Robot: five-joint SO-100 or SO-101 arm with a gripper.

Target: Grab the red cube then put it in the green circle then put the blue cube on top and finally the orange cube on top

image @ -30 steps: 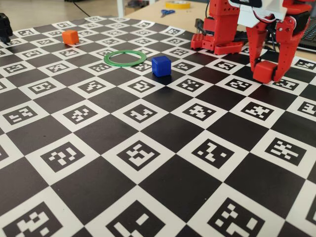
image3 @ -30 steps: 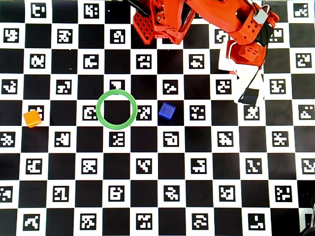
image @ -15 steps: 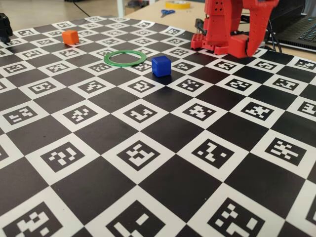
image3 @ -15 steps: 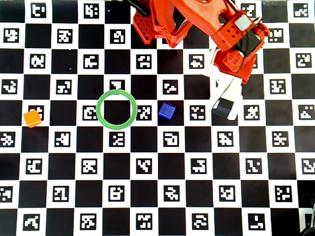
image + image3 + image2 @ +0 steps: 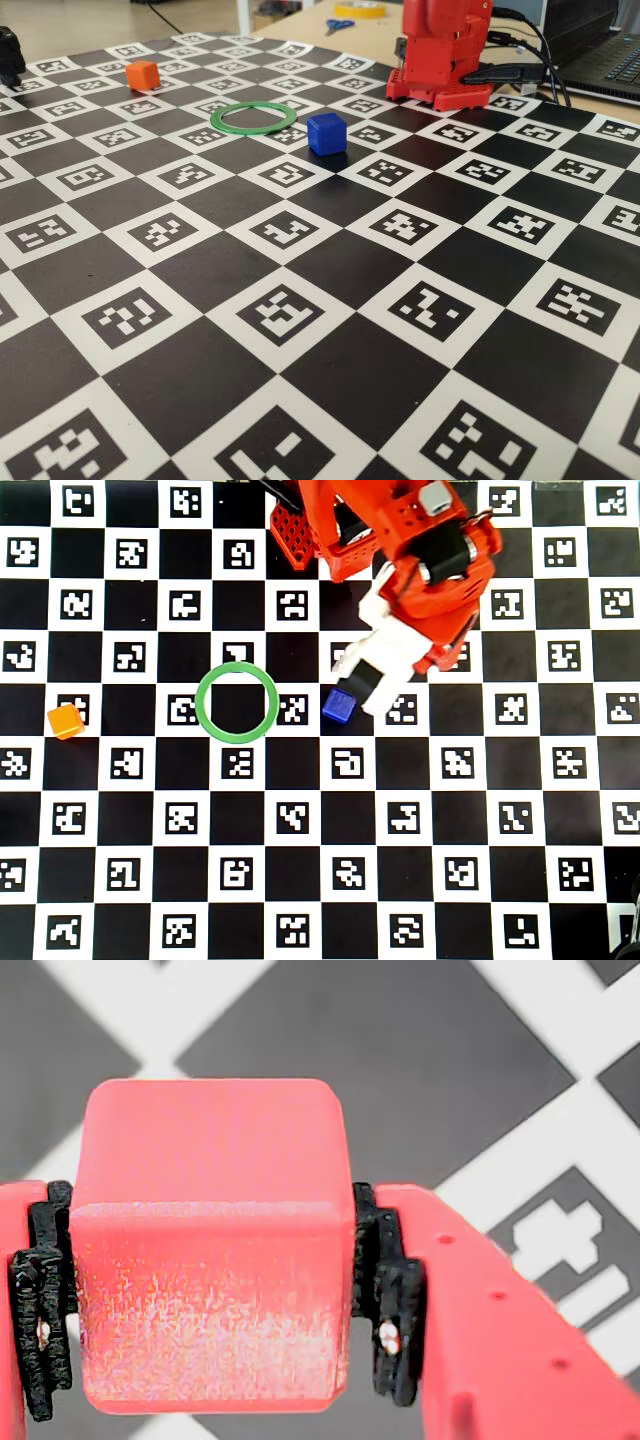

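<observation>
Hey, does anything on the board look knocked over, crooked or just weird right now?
Nothing stands out. The blue cube and orange cube sit flat on the board, the green circle lies flat and empty, and the gripper holds the red cube squarely between its pads.

Probably a robotics lab or workshop: a surface (image 5: 300, 330) covered in a black-and-white checkerboard of fiducial markers, with a laptop (image 5: 612, 62), cables (image 5: 530, 50), scissors (image 5: 338, 25) and tape roll (image 5: 360, 9) behind.
</observation>
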